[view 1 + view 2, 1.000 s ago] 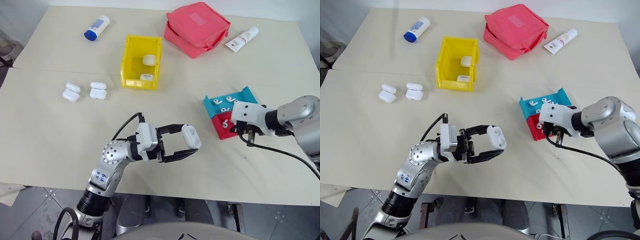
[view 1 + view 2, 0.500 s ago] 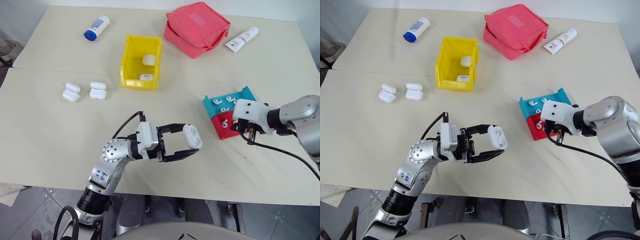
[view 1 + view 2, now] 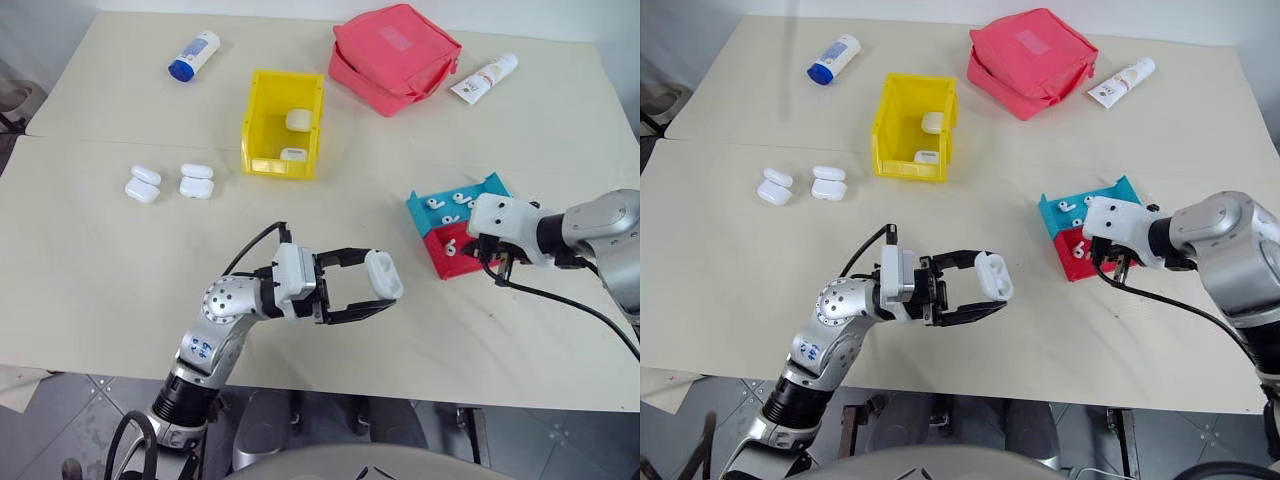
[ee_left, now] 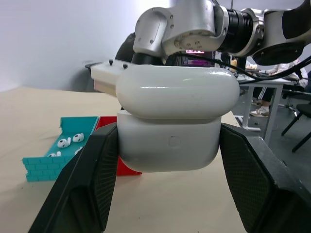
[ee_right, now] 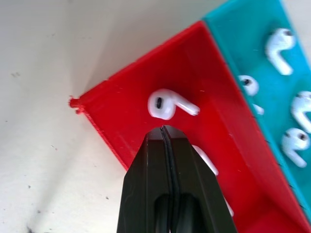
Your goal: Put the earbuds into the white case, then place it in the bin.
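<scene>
**Little has moved: case held ready, right end effector poised shut over the red tray**

Across the past second the scene is nearly unchanged. The left end effector [image 3: 375,290] still clamps the white case [image 3: 383,274] above the near part of the table [image 3: 100,260], its lid wide open in the left wrist view. The right end effector [image 5: 165,141], fingers pressed together on nothing, has only crept a touch along the red tray [image 5: 126,102] and hangs just over an earbud [image 5: 167,103] lying inside. My reading: the earbud pick-up has not begun, so the loading step is stalled at its start.

Counting, near to far:
- One case in the left grip.
- One red tray [image 3: 450,255] and one teal tray [image 3: 460,200], side by side to the right; the earbuds [image 3: 445,205] lie in both, about four visible in the teal, at least two in the red.
- Two more open cases [image 3: 168,184] on the left of the table.
- One yellow bin [image 3: 262,125], holding two cases [image 3: 296,135].
- One red pouch [image 3: 395,55].
- Two tubes: a blue-capped one [image 3: 193,55] at far left, and one [image 3: 485,78] beside the pouch.
</scene>
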`<action>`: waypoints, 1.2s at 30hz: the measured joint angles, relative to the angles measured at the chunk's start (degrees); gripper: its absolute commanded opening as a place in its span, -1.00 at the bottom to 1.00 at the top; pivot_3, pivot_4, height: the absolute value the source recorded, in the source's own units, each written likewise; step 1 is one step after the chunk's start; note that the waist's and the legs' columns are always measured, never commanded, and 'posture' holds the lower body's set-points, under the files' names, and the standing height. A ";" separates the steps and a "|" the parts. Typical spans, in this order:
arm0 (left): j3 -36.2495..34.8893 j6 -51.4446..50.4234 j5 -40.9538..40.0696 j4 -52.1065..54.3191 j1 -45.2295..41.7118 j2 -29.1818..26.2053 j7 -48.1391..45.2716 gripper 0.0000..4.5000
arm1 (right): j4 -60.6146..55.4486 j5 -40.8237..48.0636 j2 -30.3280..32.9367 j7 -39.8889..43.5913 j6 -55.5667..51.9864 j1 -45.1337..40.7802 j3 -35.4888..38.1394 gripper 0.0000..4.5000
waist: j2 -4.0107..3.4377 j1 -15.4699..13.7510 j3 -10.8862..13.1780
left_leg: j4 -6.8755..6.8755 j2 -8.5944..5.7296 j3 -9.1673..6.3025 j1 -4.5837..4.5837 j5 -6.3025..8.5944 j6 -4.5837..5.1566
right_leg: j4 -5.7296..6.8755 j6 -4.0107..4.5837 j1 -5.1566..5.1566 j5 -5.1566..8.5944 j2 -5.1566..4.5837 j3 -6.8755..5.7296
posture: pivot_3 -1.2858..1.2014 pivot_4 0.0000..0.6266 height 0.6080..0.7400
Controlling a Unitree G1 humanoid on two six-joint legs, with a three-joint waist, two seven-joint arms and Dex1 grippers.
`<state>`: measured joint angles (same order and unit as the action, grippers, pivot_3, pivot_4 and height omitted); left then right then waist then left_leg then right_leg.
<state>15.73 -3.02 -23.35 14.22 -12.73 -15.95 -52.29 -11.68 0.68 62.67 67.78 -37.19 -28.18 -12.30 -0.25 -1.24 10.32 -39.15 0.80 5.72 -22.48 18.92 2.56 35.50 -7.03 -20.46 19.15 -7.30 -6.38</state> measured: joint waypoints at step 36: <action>0.23 1.12 0.41 -3.81 -1.39 3.53 -0.69 0.24 | 3.05 -1.20 5.11 1.71 -1.89 -0.48 0.64 1.00 | 0.00 0.03 0.00 | 0.00 0.01 0.00 -0.01 -0.01 0.01 | 0.00 0.00 -0.02 0.00 -0.02 0.00 | 0.03 -0.52 1.00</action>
<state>15.95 -1.90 -22.95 10.41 -14.12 -12.43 -52.98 -8.63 -0.52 67.78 69.48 -39.07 -28.66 -11.66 -0.26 -1.21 10.32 -39.14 0.81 5.72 -22.49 18.91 2.57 35.49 -7.03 -20.48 19.15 -7.32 -6.37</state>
